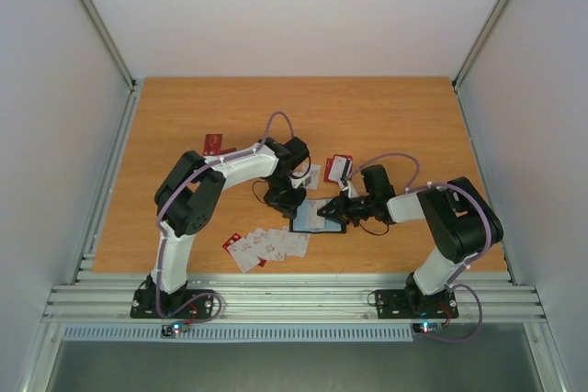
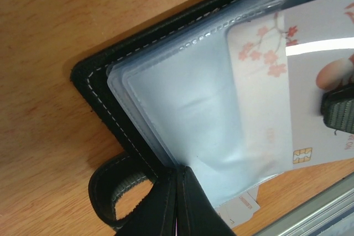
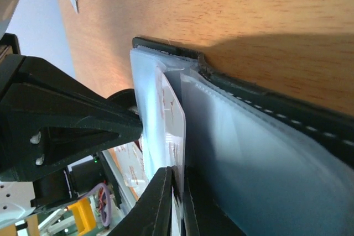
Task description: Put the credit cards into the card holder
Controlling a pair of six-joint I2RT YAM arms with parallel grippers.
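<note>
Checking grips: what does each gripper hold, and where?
Left gripper: card holder, by the edge of a clear sleeve. Right gripper: white card, by its outer end.

A black stitched folding card holder [image 1: 308, 219] lies open mid-way across the wooden table [image 1: 413, 126], with a white blossom-printed plastic card [image 2: 301, 109] partly inside one sleeve. A fan of white and red cards [image 1: 266, 245] lies near-left of it, red cards [image 1: 213, 143] far-left, and further cards [image 1: 338, 168] just beyond it.

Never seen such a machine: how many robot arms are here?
2. The left arm reaches in from the left, the right arm from the right; both meet at the card holder.
</note>
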